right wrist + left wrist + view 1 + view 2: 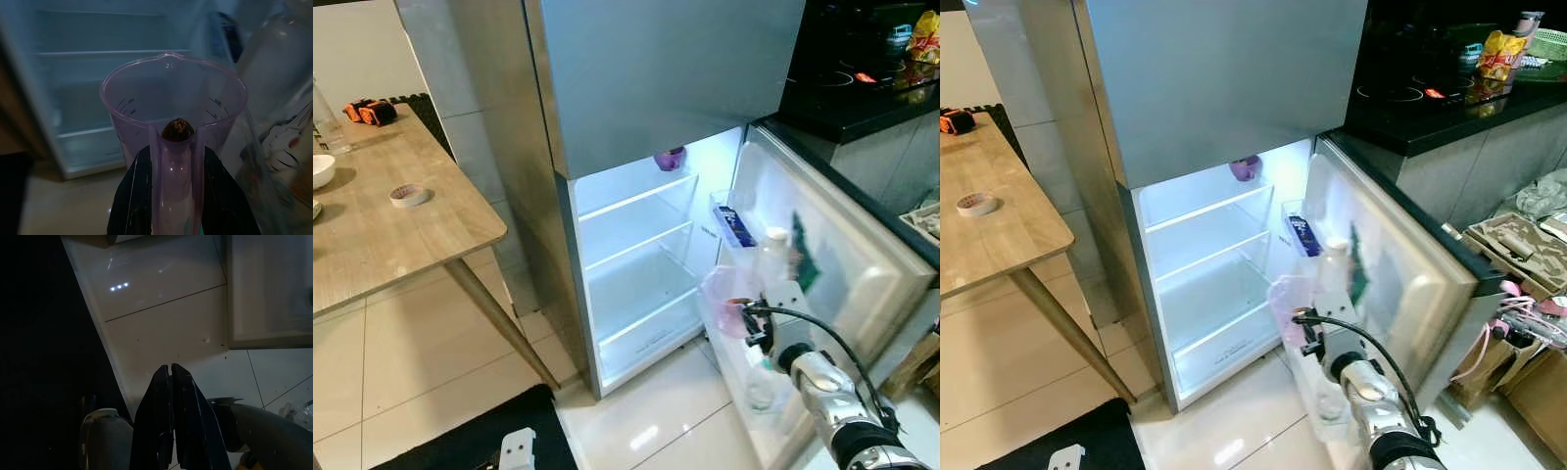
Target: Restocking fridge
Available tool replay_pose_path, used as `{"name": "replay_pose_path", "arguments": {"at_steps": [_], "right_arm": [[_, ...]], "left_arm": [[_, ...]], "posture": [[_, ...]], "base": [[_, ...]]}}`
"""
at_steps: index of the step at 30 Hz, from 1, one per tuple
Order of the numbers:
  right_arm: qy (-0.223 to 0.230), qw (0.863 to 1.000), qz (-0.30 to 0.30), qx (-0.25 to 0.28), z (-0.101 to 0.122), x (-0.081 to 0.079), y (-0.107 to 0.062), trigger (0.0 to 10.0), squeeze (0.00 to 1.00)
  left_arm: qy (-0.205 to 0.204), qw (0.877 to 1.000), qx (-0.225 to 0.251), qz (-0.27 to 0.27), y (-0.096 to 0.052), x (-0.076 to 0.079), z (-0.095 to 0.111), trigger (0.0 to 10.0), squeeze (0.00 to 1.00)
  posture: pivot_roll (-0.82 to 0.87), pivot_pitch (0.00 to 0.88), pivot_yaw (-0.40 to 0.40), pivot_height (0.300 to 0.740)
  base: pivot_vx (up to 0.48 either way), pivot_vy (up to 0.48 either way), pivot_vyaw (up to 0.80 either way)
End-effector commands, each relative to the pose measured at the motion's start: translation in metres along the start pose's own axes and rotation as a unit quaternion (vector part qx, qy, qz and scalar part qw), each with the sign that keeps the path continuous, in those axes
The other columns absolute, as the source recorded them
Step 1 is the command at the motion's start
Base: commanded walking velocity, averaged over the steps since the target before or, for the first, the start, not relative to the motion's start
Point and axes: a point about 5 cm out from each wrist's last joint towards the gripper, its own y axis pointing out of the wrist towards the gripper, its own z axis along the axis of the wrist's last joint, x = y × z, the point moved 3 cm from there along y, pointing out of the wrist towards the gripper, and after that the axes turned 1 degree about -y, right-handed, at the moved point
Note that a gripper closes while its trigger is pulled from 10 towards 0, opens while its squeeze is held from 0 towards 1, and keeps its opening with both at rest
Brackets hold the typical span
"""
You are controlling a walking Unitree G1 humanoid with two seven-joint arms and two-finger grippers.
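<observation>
Step in hand: carrying the jug (173, 105) to the open fridge (636, 264) to set it inside, as I judge it.
Right tool (175, 196): clamped on the jug's handle, one black finger either side of it, mouth of the jug facing the shelves.
Left tool (171, 382): fingers pressed together on nothing, hanging idle above the pale floor tiles (161, 328).
Where the jug is: in the air just beside the inner face of the open door (822, 264), low, in front of the door racks and near a clear bottle (770, 257) standing there.
How to do it well: keep the jug upright, steer it clear of the bottle and the door rack, pick a bare glass shelf (641, 250), set the base flat before letting go.
Risk: the handle grip leaves the body free to swing; a slow approach would suit.
Jug's look: see-through plastic with a pink-lilac tint, pouring spout opposite the handle, printed measuring marks inside the wall, a small dark brown lump (177, 129) of food inside the jug, just behind the top of the handle.
Elsewhere: wooden bench (382, 225) with a tape roll (408, 195).
</observation>
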Motion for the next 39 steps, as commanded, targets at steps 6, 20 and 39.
{"name": "replay_pose_path", "arguments": {"at_steps": [6, 20, 39], "right_arm": [[-0.006, 0.997, -0.073, 0.029, 0.013, 0.023, 0.000, 10.0, 0.00], [0.087, 0.980, 0.140, 0.114, 0.042, -0.066, 0.009, 10.0, 0.00], [0.102, 0.964, 0.235, 0.073, 0.025, -0.106, 0.002, 10.0, 0.00]], "left_arm": [[0.006, 1.000, -0.006, -0.005, 0.000, 0.002, -0.003, 10.0, 0.00], [0.007, 1.000, -0.008, -0.007, 0.001, 0.004, -0.005, 10.0, 0.00], [0.046, 0.999, -0.015, 0.026, 0.002, 0.001, -0.005, 10.0, 0.00]], "posture": [[-0.08, 0.000, 0.008, 0.740], [-0.08, 0.000, 0.009, 0.740], [-0.09, 0.000, 0.010, 0.740]], "base": [[0.000, 0.000, 0.00], [0.000, 0.000, 0.00], [0.000, 0.000, 0.39]]}}
